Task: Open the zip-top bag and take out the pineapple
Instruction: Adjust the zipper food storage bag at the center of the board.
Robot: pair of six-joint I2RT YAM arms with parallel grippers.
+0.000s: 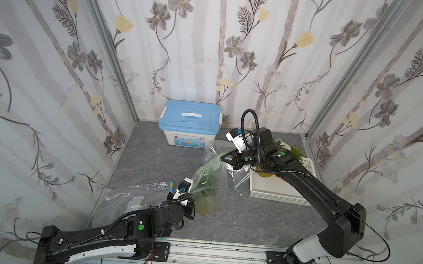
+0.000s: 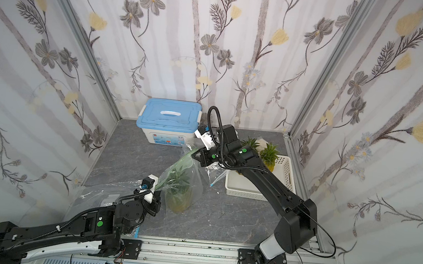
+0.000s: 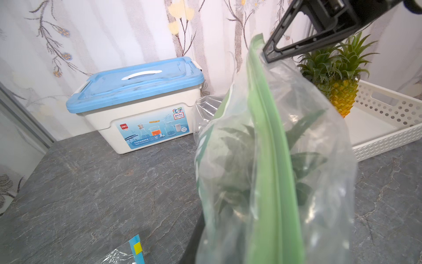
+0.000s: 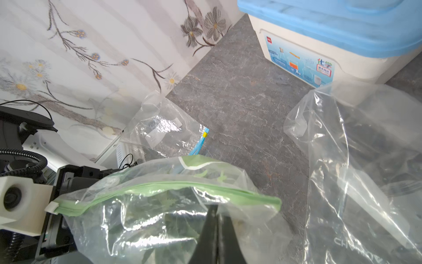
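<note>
The zip-top bag [image 1: 210,179] stood near the middle of the table [image 1: 249,224], bottom down and mouth up. Its green zip strip [image 3: 267,160] was the long axis, running from near left up to far right, and looked pressed together along its length. Inside, the pineapple [image 1: 205,202] sat upright, yellow body low and leaves pointing up toward the strip.

The left claw [image 4: 57,205] was clamped on the near-left end of the strip. The right claw [image 3: 267,53], fingers together, pinched the far-right end, which was higher.

An empty clear bag [image 1: 131,196] lay flat to the near left, and another [image 4: 365,182] lay crumpled on the right. Beyond that one, a white basket [image 1: 278,194] held two pineapples [image 2: 268,153]. A blue-lidded box [image 1: 190,125] stood against the far wall.
</note>
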